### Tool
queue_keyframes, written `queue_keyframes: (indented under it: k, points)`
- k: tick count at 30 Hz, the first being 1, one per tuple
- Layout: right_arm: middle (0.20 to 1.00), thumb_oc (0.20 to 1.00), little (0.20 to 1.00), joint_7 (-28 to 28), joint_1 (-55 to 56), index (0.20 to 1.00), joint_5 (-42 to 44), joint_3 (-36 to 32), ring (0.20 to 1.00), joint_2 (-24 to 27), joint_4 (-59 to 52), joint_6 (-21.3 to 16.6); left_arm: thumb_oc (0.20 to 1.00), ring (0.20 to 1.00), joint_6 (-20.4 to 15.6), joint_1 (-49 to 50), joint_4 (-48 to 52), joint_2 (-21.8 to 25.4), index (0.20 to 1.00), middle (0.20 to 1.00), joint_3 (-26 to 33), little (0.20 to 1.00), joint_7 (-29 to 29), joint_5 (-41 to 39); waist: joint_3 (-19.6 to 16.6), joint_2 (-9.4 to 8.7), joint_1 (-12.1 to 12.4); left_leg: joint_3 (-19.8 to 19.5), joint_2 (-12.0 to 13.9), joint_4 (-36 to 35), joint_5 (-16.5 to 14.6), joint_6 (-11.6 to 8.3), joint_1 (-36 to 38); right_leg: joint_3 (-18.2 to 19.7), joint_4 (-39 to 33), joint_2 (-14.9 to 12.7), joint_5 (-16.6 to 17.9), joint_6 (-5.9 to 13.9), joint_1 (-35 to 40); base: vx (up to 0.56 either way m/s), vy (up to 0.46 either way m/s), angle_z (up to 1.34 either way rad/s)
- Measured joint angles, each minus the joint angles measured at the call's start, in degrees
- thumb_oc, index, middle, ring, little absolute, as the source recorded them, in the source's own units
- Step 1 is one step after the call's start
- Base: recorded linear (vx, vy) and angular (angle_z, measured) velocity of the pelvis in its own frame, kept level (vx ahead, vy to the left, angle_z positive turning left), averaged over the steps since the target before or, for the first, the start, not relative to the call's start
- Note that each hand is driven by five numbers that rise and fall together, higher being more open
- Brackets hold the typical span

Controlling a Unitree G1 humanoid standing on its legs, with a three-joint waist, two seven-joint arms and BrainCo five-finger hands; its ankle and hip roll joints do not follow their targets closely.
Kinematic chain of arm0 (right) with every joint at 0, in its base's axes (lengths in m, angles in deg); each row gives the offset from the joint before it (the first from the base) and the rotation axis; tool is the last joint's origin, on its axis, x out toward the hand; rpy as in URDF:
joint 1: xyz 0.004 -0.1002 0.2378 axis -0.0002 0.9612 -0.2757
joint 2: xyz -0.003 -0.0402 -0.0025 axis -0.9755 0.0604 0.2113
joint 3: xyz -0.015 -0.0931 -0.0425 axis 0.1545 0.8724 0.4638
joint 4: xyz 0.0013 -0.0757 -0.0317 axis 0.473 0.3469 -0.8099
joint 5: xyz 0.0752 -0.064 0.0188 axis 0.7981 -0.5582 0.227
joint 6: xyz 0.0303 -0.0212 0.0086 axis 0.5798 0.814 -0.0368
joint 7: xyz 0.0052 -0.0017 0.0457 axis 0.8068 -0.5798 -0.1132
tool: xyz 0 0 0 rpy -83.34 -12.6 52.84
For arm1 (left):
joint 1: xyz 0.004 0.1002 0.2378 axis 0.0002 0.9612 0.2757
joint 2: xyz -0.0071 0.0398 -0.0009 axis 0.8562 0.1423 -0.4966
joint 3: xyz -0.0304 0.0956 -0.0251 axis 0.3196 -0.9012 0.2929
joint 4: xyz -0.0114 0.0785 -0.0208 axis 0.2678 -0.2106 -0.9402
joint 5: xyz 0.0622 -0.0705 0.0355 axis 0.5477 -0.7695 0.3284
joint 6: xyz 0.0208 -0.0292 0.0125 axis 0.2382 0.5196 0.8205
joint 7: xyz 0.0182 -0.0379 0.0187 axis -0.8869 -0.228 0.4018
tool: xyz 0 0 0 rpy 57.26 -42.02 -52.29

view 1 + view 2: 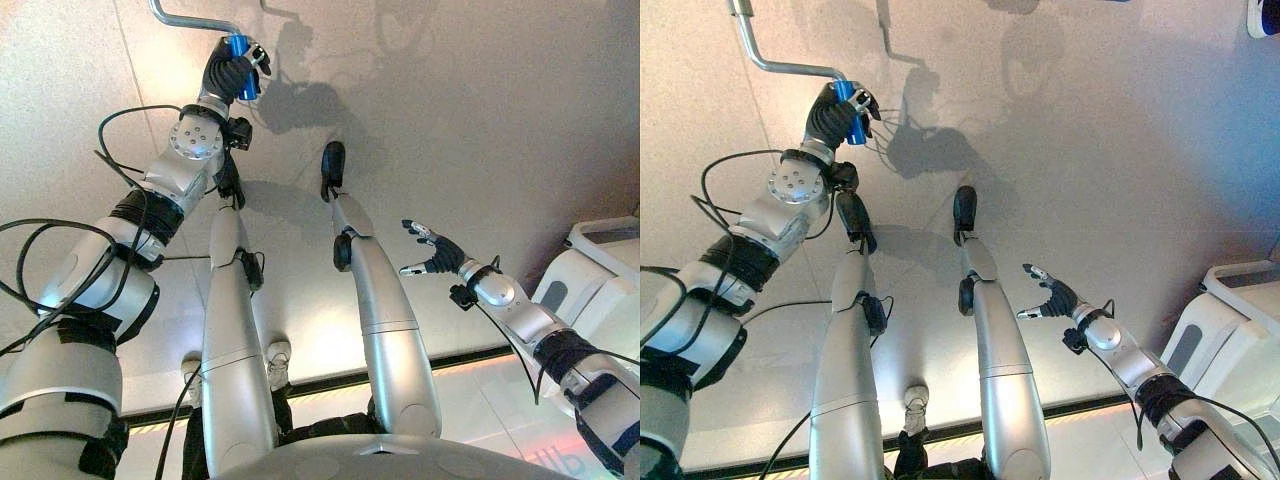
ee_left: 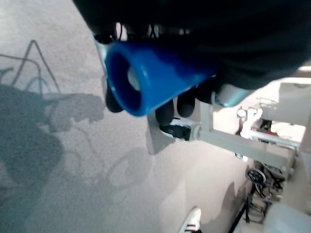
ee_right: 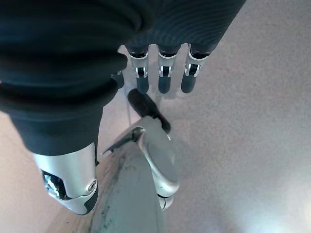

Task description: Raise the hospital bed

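Left eye view: the left hand [image 1: 232, 68] is clenched round the blue grip [image 1: 239, 55] of one bent metal crank [image 1: 185, 18], held out above the floor. Right eye view: the right hand [image 1: 1052, 296] hangs free with relaxed fingers, holding nothing, well apart from the crank. Left wrist view: the single blue grip [image 2: 155, 73] sits in curled fingers [image 2: 165, 111]. It looks rigid and smooth, likely stiff to turn; the grip is the sensible hold. Right wrist view: fingers [image 3: 163, 80] extend straight.

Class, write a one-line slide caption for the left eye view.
Left hand grips the crank's blue handle; right hand hangs open.
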Motion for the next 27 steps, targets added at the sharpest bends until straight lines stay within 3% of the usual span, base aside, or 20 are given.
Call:
queue_keyframes:
  k: [6,18,27]
  points:
    - [1.0,1.0,1.0,0.0,0.2,1.0,0.0,-0.1,1.0,0.0,0.0,0.0,0.2,0.2,0.0,0.2,7.9,2.6,0.2,0.2,-2.9,0.2,-1.2,-2.8,0.0,0.01,1.6,-0.1,-0.2,0.0,0.2,0.15,0.1,0.0,0.5,-0.3,-0.2,0.23,-0.1,0.0,-0.004,0.01]
    - [1.0,1.0,1.0,0.0,1.6,1.0,0.0,-1.9,1.0,-0.1,0.1,0.0,0.2,0.2,-0.2,3.6,26.2,15.5,0.2,0.2,-5.0,0.2,-4.6,-7.6,0.1,0.21,3.8,-0.8,-1.0,-0.3,0.4,0.35,0.0,-0.3,1.5,-1.0,-0.8,0.59,-0.3,0.0,0.0,0.02]
    - [1.0,1.0,1.0,-0.1,2.8,1.0,0.0,-2.7,1.0,-0.2,0.0,0.1,0.2,0.2,-0.9,6.5,34.1,22.2,0.2,0.2,-3.7,0.2,-5.7,-12.2,0.1,0.26,5.1,-1.4,-1.4,-0.2,0.5,0.45,0.1,-0.8,1.9,-1.5,-1.1,0.6,0.0,0.01,0.006,0.02]
